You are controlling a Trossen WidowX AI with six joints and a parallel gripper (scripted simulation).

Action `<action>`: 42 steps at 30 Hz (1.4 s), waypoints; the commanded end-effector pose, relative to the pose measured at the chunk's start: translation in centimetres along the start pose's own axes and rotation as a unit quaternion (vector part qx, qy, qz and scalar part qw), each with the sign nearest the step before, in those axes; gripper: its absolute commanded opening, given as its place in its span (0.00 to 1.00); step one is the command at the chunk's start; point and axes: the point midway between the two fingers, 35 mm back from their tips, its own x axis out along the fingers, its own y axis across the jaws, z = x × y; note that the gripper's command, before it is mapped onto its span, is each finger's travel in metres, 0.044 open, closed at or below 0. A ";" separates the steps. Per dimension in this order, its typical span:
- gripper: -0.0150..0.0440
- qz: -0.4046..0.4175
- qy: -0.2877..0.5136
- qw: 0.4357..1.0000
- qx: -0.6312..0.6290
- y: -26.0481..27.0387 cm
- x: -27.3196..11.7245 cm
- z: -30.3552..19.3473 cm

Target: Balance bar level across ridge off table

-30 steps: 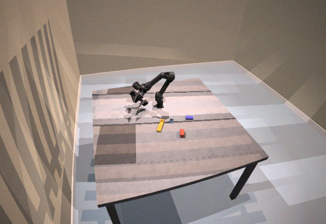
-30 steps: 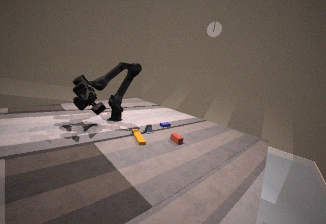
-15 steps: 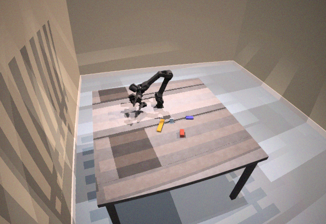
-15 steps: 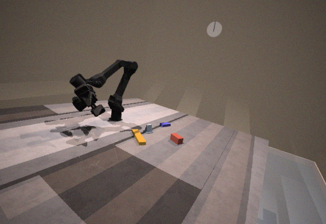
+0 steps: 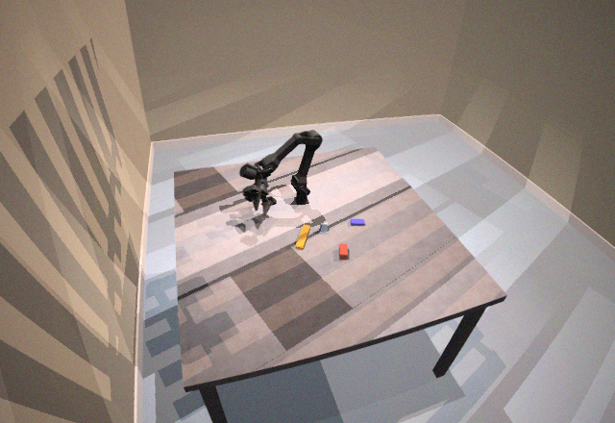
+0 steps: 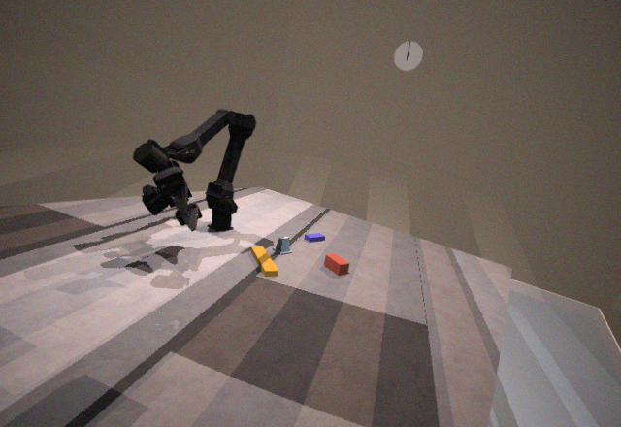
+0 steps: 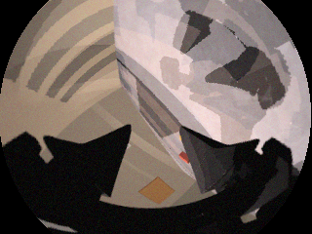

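Note:
The yellow bar (image 5: 302,236) (image 6: 264,260) lies flat on the table. The small grey-blue ridge (image 5: 324,228) (image 6: 283,246) stands beside the bar's far end, apart from it, with nothing on it. My gripper (image 5: 260,211) (image 6: 189,217) (image 7: 156,129) is open and empty. It hangs above the table, left of the bar in the top and exterior views, well away from bar and ridge. In the wrist view only a sliver of yellow shows beside the right finger; the ridge is not visible there.
A red block (image 5: 343,251) (image 6: 336,264) (image 7: 184,157) lies to the right of the bar, nearer the top and exterior views than the ridge. A flat blue block (image 5: 356,221) (image 6: 314,237) lies right of the ridge. The arm's base stands behind the bar. An orange diamond shape (image 7: 156,190) shows beyond the table.

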 end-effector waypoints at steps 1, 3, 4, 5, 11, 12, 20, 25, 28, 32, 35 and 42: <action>0.79 -0.029 0.001 0.999 -0.032 0.3 1.1 -0.5; 0.79 -0.045 0.002 0.998 -0.047 0.2 1.6 -0.8; 0.79 -0.052 0.003 0.997 -0.054 0.2 1.8 -1.0; 0.79 -0.060 0.004 0.996 -0.061 0.2 2.1 -1.1; 0.79 -0.105 0.011 0.989 -0.107 -0.1 3.6 -2.2; 0.79 -0.113 0.012 0.987 -0.115 -0.2 3.8 -2.4; 0.79 -0.172 0.026 0.968 -0.182 -0.7 5.5 -4.0; 0.79 -0.207 0.037 0.951 -0.227 -1.2 6.5 -5.1; 0.79 -0.227 0.044 0.939 -0.256 -1.4 7.0 -5.9; 0.79 -0.252 0.054 0.920 -0.294 -1.8 7.7 -6.9; 0.79 -0.271 0.062 0.905 -0.324 -2.1 8.1 -7.6; 0.79 -0.315 0.082 0.863 -0.387 -2.9 9.0 -9.4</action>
